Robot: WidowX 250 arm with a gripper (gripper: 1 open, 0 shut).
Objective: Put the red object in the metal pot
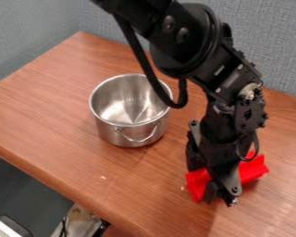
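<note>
Fingers of the black gripper [226,189] are clamped tight on the red object [246,172], which sits on the wooden table [64,88] to the right of the metal pot [129,109], nearer the table's front edge and apart from the pot. The gripper points straight down over the block. Beside it the pot stands upright, its small handle facing the front edge.

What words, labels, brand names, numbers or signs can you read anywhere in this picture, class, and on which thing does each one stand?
None can be read.
The metal pot, the red object, the black arm with its claw and the wooden table show no text or sign at this picture size.
</note>
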